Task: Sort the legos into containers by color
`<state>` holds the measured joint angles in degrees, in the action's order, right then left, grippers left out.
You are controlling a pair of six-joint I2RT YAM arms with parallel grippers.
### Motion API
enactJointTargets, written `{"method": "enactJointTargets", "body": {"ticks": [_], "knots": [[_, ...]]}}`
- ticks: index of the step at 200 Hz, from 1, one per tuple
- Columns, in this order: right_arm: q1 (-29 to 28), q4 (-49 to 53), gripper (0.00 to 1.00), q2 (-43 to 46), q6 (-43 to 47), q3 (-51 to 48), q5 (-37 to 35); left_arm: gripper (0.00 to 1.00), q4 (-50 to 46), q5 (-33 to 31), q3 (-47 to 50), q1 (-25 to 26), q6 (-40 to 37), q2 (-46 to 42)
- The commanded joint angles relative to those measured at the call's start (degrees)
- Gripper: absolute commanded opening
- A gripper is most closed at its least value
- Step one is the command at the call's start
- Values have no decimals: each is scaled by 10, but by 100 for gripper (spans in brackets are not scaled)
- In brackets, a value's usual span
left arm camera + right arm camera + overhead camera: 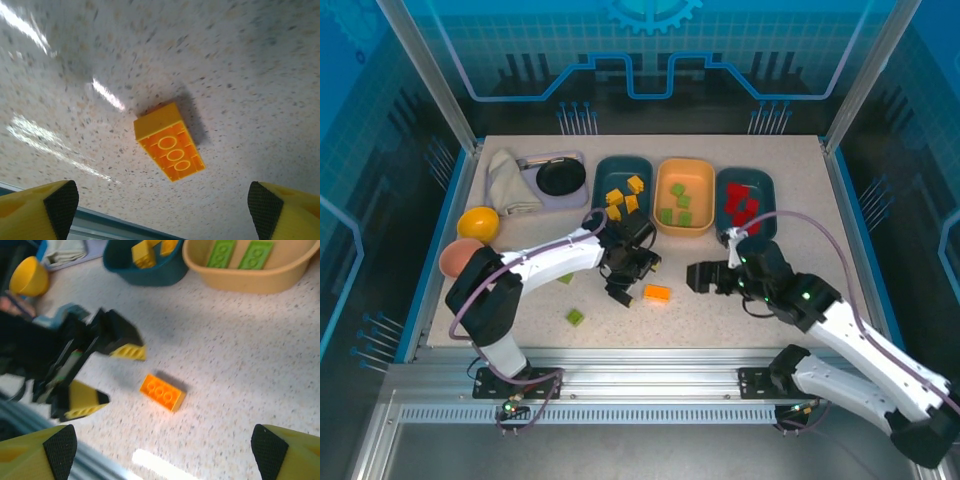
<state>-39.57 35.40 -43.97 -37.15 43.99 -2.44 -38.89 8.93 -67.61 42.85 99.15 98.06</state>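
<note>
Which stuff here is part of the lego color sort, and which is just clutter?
Job:
- orange brick, loose on the table
- loose green brick
- left teal tray, yellow bricks
- orange-tan tray, green bricks
- right teal tray, red bricks

Clutter:
- yellow bowl
- pink bowl
- lavender tray
- black bowl
- cloth

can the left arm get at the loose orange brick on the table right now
Probably yes: the left gripper is open, and the orange brick lies flat on bare table just ahead of it, nothing between. The right gripper, also open, sits close on the other side and might crowd it.
</note>
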Motion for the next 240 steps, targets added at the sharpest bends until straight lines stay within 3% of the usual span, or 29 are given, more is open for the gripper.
{"method": "enactJointTargets", "body": {"ticks": [1, 50, 88, 150, 205, 240], "knots": [[-9, 75, 93, 49, 32, -13, 53, 92, 37, 8, 9, 18, 148, 32], [-10, 110, 92, 101, 32, -26, 57, 90, 58, -15, -22, 44, 217, 90], [-10, 109, 90, 110, 27, -33, 72, 80, 123, -58, -4, 47, 246, 107], [-10, 111, 89, 126, 21, -44, 70, 46, 115, -62, -10, 53, 242, 132], [-10, 103, 89, 130, 28, -46, 79, 38, 86, -78, -33, 52, 209, 128], [-9, 70, 88, 115, 46, -35, 103, 36, 41, -120, -56, 44, 137, 75]]}}
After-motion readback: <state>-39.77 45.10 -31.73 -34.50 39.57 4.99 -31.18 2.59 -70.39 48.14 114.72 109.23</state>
